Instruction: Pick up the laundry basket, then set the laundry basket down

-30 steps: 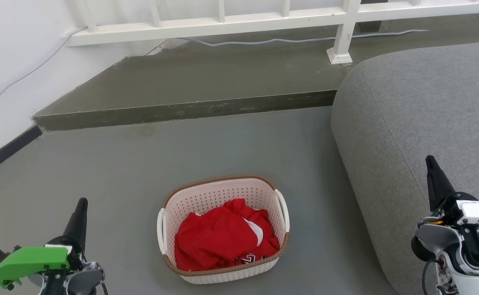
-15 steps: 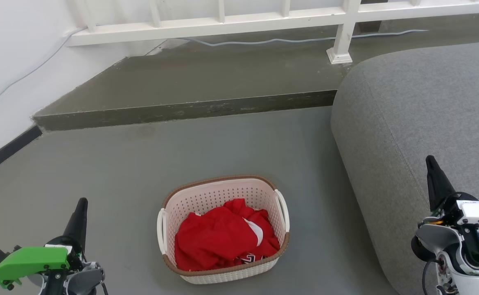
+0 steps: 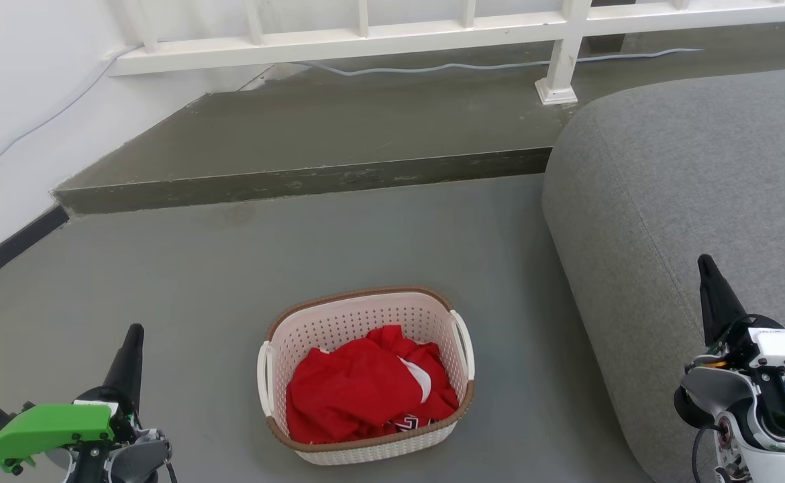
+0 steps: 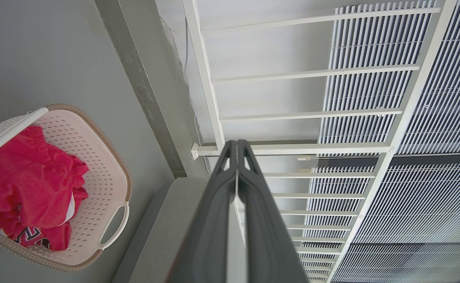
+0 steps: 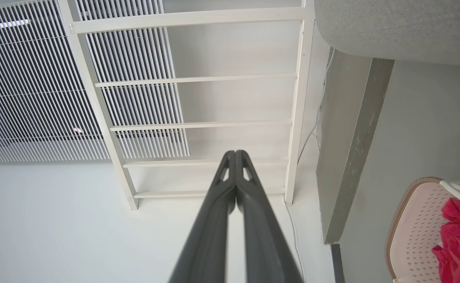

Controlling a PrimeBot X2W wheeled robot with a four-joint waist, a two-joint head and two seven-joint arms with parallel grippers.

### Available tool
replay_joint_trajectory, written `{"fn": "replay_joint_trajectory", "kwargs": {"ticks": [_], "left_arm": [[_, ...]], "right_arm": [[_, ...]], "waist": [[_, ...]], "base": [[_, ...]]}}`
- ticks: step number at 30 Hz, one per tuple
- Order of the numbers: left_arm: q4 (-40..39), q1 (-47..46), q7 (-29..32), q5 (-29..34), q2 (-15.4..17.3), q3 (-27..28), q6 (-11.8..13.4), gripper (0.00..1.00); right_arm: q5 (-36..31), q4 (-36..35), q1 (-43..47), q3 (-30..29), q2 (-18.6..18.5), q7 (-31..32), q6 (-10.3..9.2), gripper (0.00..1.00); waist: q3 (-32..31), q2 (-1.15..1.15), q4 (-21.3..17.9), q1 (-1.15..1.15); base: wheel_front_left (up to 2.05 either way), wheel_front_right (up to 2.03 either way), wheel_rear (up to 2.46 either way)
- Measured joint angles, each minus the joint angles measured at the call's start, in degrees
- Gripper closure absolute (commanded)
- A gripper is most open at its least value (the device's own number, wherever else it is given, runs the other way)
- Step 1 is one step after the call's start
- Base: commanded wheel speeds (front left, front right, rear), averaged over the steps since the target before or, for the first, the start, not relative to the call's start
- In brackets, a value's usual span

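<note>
Bare grey floor (image 3: 164, 268) here, and the laundry basket (image 3: 339, 329) sits on it just beside the sofa (image 3: 688, 174), red shirt (image 3: 359, 389) inside. My left fingers (image 3: 131, 355) and right fingers (image 3: 714, 295) are both pressed together, holding nothing. Worry: lifting by one handle (image 3: 466, 345) tips it against the sofa.

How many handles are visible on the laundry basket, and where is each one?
2. The left handle is on the left side of the laundry basket; the right handle is on the opposite side, toward the grey sofa. The red clothes seem to hide none.
</note>
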Motion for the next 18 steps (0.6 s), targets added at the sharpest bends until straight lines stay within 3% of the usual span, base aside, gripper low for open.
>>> {"fn": "replay_joint_trajectory", "kwargs": {"ticks": [18], "left_arm": [[0.0, 0.0, 0.0, 0.0, 0.0, 0.0, 0.0, 1.00]], "right_arm": [[0.0, 0.0, 0.0, 0.0, 0.0, 0.1, 0.00, 1.00]], "waist": [[0.0, 0.00, 0.0, 0.00]], "base": [[0.00, 0.00, 0.00]]}}
